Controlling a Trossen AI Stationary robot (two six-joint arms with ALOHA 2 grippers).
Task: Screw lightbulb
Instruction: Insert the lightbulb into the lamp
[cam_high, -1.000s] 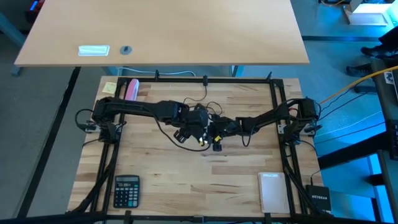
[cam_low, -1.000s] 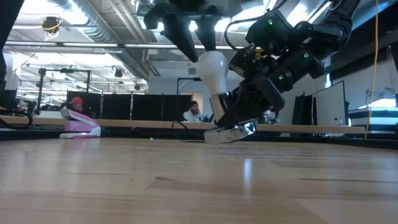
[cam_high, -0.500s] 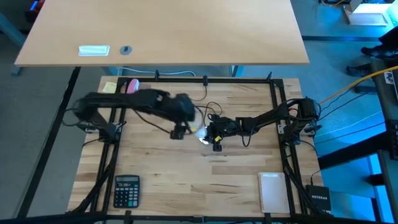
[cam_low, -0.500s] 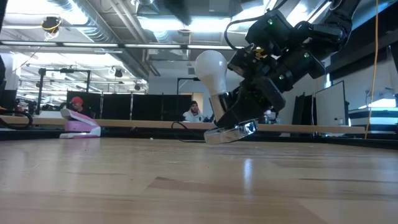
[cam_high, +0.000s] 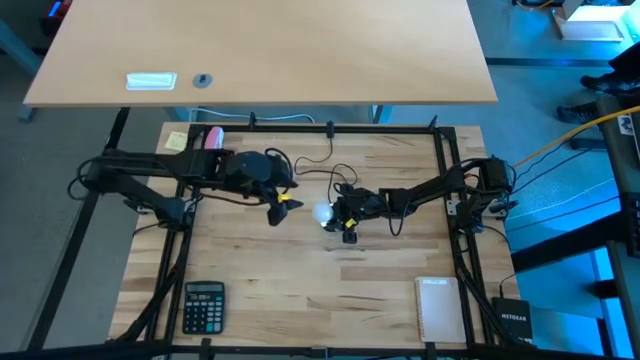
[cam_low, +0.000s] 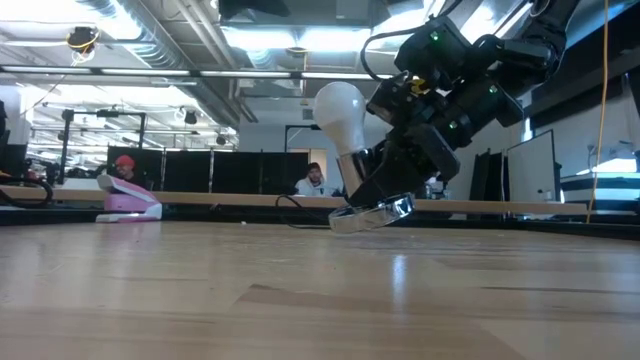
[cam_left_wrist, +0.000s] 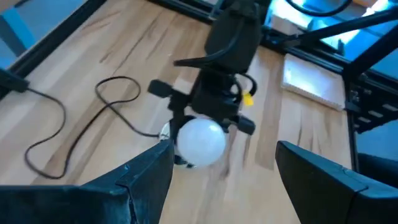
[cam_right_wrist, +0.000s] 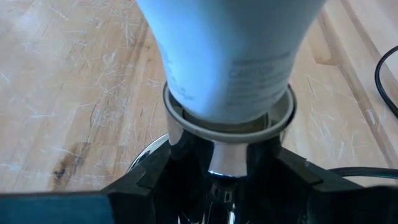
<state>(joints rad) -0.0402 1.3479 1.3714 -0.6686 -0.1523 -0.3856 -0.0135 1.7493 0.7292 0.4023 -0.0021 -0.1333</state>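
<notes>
At mid-table the small white rounded glass lightbulb (cam_low: 338, 112), light, smooth and likely fragile, sits tilted in the round silver socket (cam_low: 372, 213) clamped by the right gripper (cam_high: 349, 215); the released left gripper (cam_high: 277, 205) should clasp its dome gently.

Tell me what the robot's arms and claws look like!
Both arms are dark and jointed, with thin black cables along them. The left gripper has two flat dark fingers and a yellow tag. The right gripper is chunky and black, with tiny green lights and a yellow tag.

Clear space above lightbulb (cam_low: 338, 108)
</notes>
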